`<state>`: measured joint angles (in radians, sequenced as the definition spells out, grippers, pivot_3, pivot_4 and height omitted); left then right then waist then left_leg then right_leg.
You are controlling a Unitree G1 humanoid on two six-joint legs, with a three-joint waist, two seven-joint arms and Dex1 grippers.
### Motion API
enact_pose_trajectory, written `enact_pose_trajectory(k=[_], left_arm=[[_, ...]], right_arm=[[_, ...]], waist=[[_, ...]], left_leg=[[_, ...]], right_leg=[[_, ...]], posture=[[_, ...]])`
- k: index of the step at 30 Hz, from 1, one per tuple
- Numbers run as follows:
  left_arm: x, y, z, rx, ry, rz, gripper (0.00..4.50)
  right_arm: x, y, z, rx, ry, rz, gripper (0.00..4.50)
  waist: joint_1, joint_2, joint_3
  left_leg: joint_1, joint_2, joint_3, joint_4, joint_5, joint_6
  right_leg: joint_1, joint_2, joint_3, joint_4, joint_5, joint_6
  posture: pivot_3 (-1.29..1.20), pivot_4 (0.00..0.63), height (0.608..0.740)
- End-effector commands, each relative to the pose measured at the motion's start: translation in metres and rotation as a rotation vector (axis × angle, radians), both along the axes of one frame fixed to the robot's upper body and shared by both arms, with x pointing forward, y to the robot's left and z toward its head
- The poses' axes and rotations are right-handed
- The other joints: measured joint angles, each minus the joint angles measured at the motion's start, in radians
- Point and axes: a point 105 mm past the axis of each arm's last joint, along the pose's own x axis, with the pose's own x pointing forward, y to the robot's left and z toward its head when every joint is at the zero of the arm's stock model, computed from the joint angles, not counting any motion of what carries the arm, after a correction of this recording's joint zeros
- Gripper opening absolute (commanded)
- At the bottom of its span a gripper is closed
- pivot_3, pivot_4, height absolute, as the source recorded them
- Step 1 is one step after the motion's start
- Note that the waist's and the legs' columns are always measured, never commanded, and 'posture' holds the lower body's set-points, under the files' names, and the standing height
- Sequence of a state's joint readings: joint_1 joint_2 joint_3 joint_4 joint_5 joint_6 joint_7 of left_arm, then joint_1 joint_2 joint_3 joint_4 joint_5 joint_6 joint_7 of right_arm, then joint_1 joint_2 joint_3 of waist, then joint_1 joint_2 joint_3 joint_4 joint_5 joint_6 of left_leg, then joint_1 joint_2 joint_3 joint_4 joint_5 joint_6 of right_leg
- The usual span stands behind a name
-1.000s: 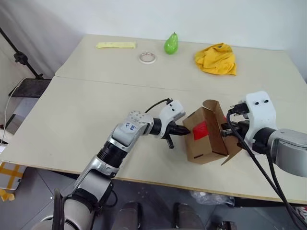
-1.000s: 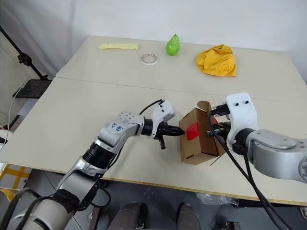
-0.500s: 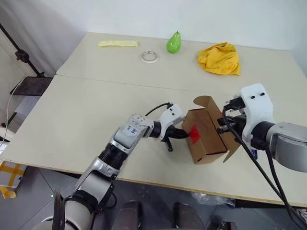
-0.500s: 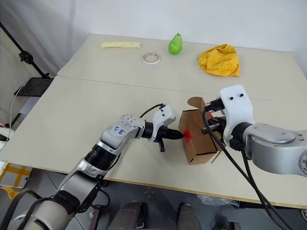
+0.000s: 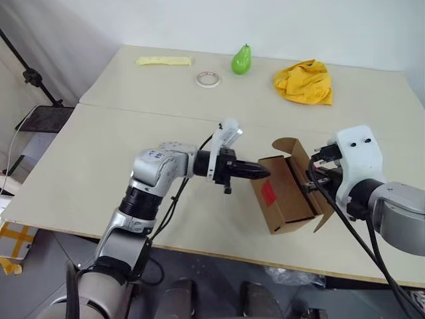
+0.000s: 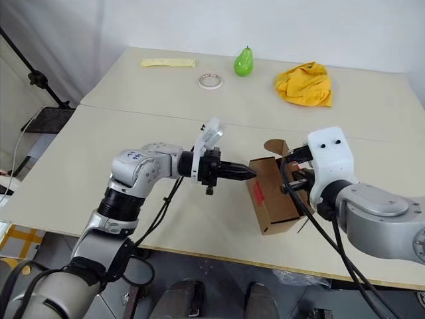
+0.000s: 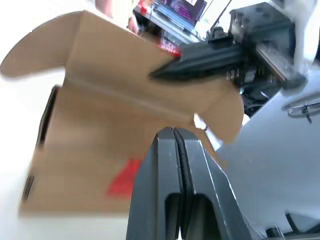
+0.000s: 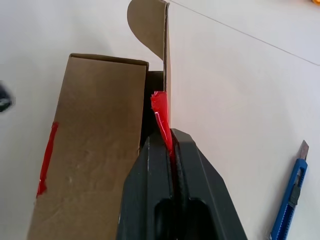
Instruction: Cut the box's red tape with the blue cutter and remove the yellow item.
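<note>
Left gripper [image 5: 264,174] has lifted off the box [image 5: 285,196], fingers together; right gripper [image 8: 170,145] fingers clamp its flap

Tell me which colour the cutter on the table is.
Blue cutter, best seen in the right wrist view.

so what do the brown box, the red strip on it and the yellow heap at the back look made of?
Small brown box: looks like matte cardboard, going by the thin flat flaps folding at creases. Short red strip on its side: likely glossy plastic tape, thin and stuck flat, its torn end curling in the right wrist view. Crumpled yellow heap: apparently soft cloth, with loose rumpled folds.
</note>
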<state>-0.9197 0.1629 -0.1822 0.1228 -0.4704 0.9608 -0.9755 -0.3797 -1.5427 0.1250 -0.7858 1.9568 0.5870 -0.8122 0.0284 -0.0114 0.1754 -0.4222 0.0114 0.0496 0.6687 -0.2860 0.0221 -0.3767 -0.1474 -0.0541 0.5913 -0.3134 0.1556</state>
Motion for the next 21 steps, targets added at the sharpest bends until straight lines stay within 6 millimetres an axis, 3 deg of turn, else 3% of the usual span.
enact_pose_trajectory(k=[1,5,9,16,21], left_arm=[[0.000,-0.023,0.007,0.006,-0.099,0.007,0.00],[0.001,-0.032,-0.021,0.142,-0.218,-0.017,0.00],[0.009,-0.029,-0.044,0.271,-0.339,-0.027,0.00],[0.020,-0.006,-0.061,0.434,-0.518,-0.055,0.00],[0.016,0.014,-0.070,0.511,-0.547,-0.110,0.00]], right_arm=[[-0.004,0.006,-0.002,0.031,-0.001,0.000,0.02],[-0.003,0.007,-0.001,0.045,-0.013,-0.016,0.02],[-0.002,0.012,0.003,0.088,-0.039,-0.032,0.02],[-0.003,0.015,0.004,0.145,-0.062,-0.083,0.02],[0.001,0.002,0.003,0.177,-0.056,-0.136,0.02]], waist=[[0.000,0.000,0.000],[-0.004,0.000,0.000],[-0.003,0.000,0.000],[-0.006,0.000,0.000],[-0.007,-0.001,-0.001]], left_leg=[[0.000,0.000,0.000,0.000,0.000,0.000],[0.001,0.000,0.002,0.000,0.000,-0.001],[0.001,0.002,0.005,-0.001,0.001,-0.002],[0.004,0.003,0.003,0.002,0.001,-0.001],[0.012,0.003,0.003,-0.001,0.000,0.000]], right_leg=[[0.000,0.000,0.000,0.000,0.000,0.000],[0.000,0.001,-0.001,0.001,0.000,0.000],[-0.001,0.002,-0.001,0.001,0.000,0.000],[0.000,0.001,0.002,0.001,0.000,-0.001],[0.005,0.001,0.003,0.002,0.000,-0.003]], posture=[[0.00,0.150,0.740],[0.00,0.150,0.740],[0.00,0.150,0.740],[0.00,0.150,0.740],[0.00,0.150,0.740]])
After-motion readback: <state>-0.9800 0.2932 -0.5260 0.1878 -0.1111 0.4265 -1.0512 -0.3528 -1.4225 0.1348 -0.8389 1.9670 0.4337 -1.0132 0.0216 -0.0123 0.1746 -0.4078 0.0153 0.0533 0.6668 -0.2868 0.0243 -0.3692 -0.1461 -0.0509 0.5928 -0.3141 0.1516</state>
